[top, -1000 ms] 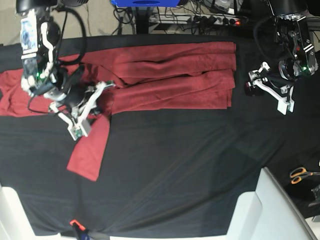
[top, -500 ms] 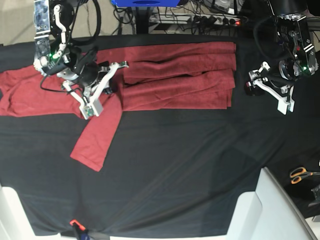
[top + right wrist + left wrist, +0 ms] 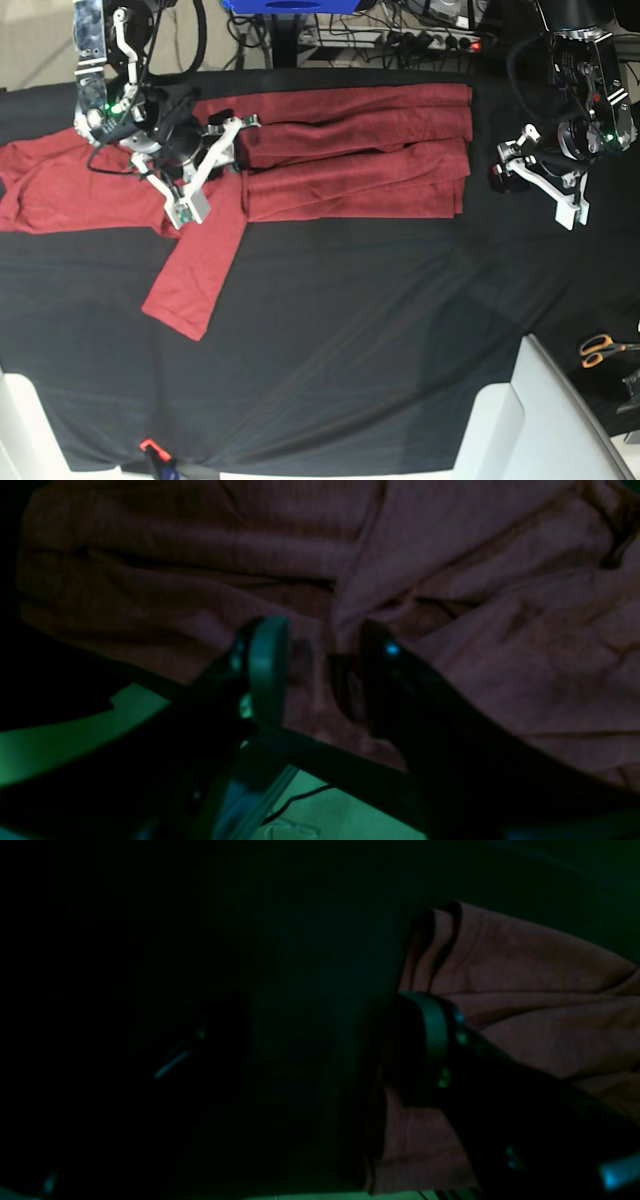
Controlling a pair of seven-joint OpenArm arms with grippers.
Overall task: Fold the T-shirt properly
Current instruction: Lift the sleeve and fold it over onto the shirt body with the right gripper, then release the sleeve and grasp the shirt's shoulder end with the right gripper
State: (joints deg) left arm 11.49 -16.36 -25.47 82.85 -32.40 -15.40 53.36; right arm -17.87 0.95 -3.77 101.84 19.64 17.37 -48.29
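Observation:
The rust-red T-shirt (image 3: 360,150) lies along the back of the black table cloth, its body folded into a long strip. One sleeve (image 3: 195,270) trails toward the front and another part spreads at the far left (image 3: 50,190). My right gripper (image 3: 220,168) hovers over the shirt where that sleeve meets the body. In the right wrist view its jaws (image 3: 322,655) stand apart over wrinkled cloth (image 3: 450,580), so it is open. My left gripper (image 3: 547,178) is open over the black cloth just right of the shirt's edge (image 3: 525,990).
The black table cloth (image 3: 380,330) covers the table. Orange-handled scissors (image 3: 600,348) lie at the right edge beside a white panel (image 3: 545,420). A small orange item (image 3: 149,445) sits at the front edge. Cables and a power strip (image 3: 430,40) run behind the table.
My right gripper carried the sleeve's upper end back and to the right, then opened and let the cloth go. The left arm has not moved.

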